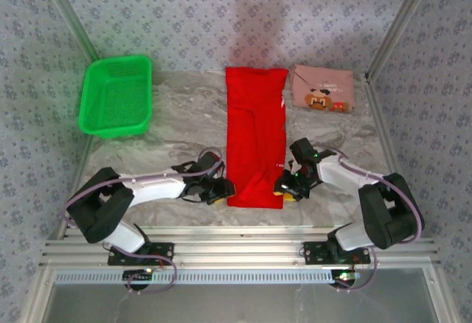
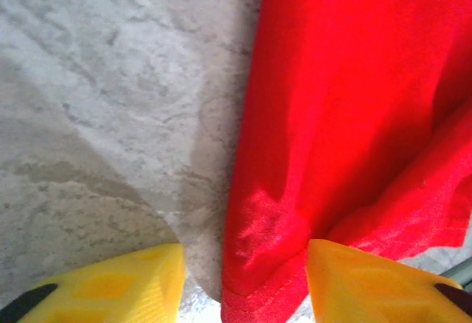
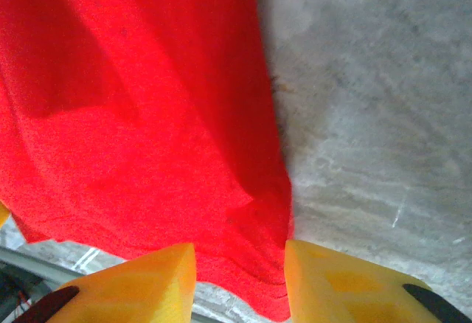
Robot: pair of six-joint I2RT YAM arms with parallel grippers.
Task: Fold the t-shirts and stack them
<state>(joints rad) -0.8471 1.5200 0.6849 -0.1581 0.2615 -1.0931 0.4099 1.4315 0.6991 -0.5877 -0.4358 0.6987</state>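
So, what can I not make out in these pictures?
Red shirt print: not visible, both wrist views.
Pink shirt print details: too small, top view.
Red shirt's far half: cut off by frame edges, both wrist views.

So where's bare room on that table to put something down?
Free: the marble between the green basket and the red shirt, and a smaller patch before the pink shirt. Crowded in front: left gripper and right gripper flank the red hem.

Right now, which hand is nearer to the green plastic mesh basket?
Left. The left hand is on the basket's side of the red cloth shirt; the right hand, beyond it.
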